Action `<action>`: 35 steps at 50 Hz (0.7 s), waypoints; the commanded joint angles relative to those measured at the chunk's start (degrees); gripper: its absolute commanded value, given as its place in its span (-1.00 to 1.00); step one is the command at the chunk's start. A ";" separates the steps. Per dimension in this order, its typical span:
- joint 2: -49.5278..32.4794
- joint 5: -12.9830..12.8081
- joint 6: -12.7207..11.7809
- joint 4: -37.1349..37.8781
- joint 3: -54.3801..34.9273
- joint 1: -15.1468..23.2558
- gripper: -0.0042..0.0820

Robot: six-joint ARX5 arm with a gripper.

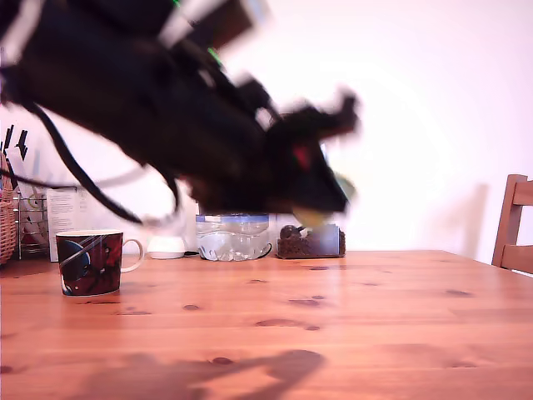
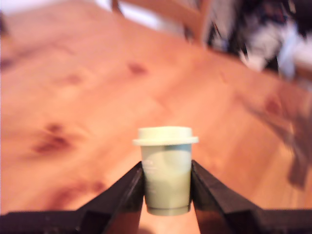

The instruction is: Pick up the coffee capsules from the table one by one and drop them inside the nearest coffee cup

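Wrist view shows the capsule (image 2: 167,170) — pale sage green, tapered, flanged rim up — pinched upright between the two dark fingers (image 2: 127,192), closed snugly on its sides and carried above the counter (image 2: 73,97). So the pick looks done; the drop is left. The cup (image 1: 90,262) stands near the counter's far edge, toward the exterior view's left — well apart.

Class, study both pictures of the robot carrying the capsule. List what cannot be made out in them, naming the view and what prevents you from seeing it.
- Gripper, exterior view: motion blur smears the fingertips and all but a glimpse of the capsule.
- Coffee cup: its inside is hidden by its own rim in the exterior view; absent from the wrist view.
- Objects beyond the table, wrist view: too blurred to identify.
- Capsule markings, wrist view: blurred.
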 commanded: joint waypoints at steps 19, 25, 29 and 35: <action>-10.47 -0.59 -0.63 -0.90 -10.32 10.23 -0.85; -13.25 -0.52 -0.61 -1.33 -11.76 13.60 -0.85; -14.69 -0.52 -0.57 -3.80 -11.87 15.61 -0.85; -16.39 -0.46 -0.35 -6.54 -11.87 19.17 -0.85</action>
